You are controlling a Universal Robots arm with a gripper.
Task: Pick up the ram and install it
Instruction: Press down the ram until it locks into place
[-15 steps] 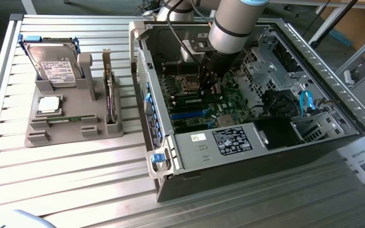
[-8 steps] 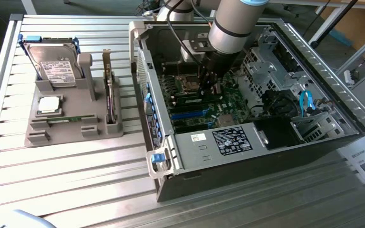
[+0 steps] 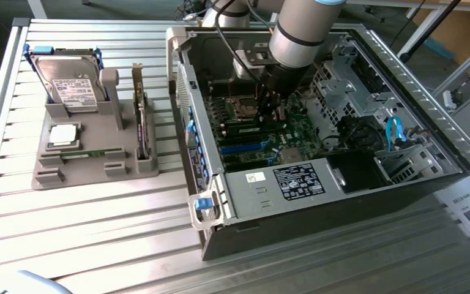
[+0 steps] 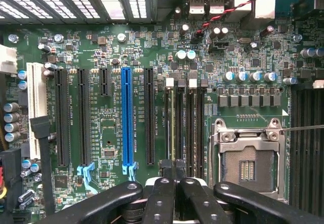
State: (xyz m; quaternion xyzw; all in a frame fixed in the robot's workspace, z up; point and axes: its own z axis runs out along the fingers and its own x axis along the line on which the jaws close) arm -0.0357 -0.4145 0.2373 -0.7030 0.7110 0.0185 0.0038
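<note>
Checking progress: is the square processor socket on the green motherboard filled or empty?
Empty: the metal-framed processor socket shows bare contacts, and no chip sits in it.

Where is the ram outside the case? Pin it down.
On the exterior view's left, the ram stands on edge in the grey holder, just below the silver processor, left of the expansion card.

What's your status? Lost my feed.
Gripper shut, low over memory slots inside case. One ram standing on tray. No obstruction seen.
</note>
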